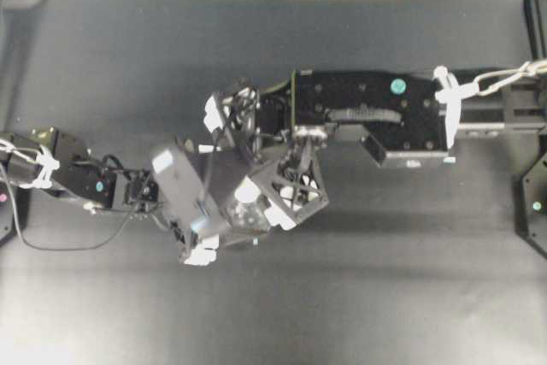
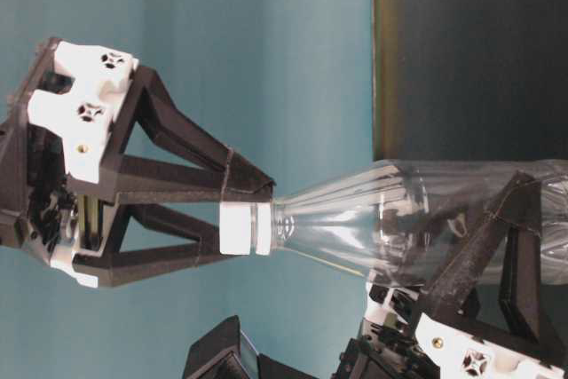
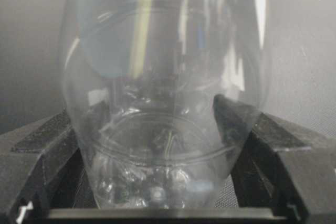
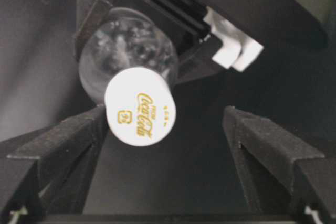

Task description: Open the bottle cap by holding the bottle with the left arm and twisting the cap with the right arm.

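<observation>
With the left end effector [image 3: 157, 203] clamped on the bottle [image 3: 163, 103] and the right end effector [image 4: 168, 129] spread apart, off-centre around the bottle cap [image 4: 140, 106], re-closing may knock the cap sideways

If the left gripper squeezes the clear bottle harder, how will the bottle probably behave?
The bottle looks empty and thin-walled, so it is probably light and would likely dent. Its smooth round body may slip or turn between the left gripper fingers when the cap is twisted.
</observation>
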`<move>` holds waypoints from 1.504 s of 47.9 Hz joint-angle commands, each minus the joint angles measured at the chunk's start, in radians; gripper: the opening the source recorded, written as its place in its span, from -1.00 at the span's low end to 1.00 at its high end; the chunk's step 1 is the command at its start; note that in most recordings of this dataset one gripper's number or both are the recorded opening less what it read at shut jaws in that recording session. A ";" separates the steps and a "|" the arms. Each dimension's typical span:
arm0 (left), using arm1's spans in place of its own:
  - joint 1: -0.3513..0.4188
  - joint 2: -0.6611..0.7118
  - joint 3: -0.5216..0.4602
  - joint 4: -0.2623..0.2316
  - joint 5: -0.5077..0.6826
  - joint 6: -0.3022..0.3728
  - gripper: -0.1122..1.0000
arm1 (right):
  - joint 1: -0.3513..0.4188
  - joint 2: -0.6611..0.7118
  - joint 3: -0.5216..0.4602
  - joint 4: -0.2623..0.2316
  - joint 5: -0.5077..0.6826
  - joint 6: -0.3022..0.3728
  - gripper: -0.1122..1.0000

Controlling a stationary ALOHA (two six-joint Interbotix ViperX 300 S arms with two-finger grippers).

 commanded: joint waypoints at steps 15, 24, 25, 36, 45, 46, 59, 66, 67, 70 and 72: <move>-0.006 0.020 0.023 0.003 0.040 -0.014 0.66 | 0.057 -0.133 -0.095 0.026 0.038 0.422 0.65; -0.005 0.018 0.032 0.005 0.040 -0.014 0.66 | 0.049 -0.100 -0.114 0.021 0.067 0.980 0.65; -0.005 0.018 0.032 0.005 0.040 -0.014 0.66 | 0.048 -0.094 -0.117 0.021 0.071 1.039 0.65; -0.008 0.020 0.026 0.005 0.040 -0.014 0.66 | 0.049 -0.051 -0.120 0.020 0.057 1.282 0.64; -0.006 0.017 0.028 0.005 0.040 -0.012 0.66 | 0.054 -0.015 -0.114 0.015 0.058 1.411 0.64; -0.006 0.015 0.028 0.005 0.040 -0.012 0.66 | 0.052 -0.011 -0.112 0.015 0.060 1.414 0.63; -0.006 0.015 0.025 0.005 0.035 -0.009 0.66 | 0.052 0.043 -0.126 0.017 0.141 1.422 0.61; -0.006 0.015 0.026 0.005 0.035 -0.008 0.66 | 0.051 0.046 -0.123 0.015 0.172 1.422 0.61; -0.008 0.015 0.026 0.005 0.035 -0.008 0.66 | 0.051 0.048 -0.123 0.015 0.172 1.422 0.60; -0.008 0.017 0.026 0.005 0.035 -0.008 0.66 | 0.048 0.051 -0.126 0.014 0.169 1.422 0.59; -0.008 0.015 0.025 0.005 0.035 -0.008 0.66 | 0.048 0.052 -0.127 0.014 0.166 1.422 0.56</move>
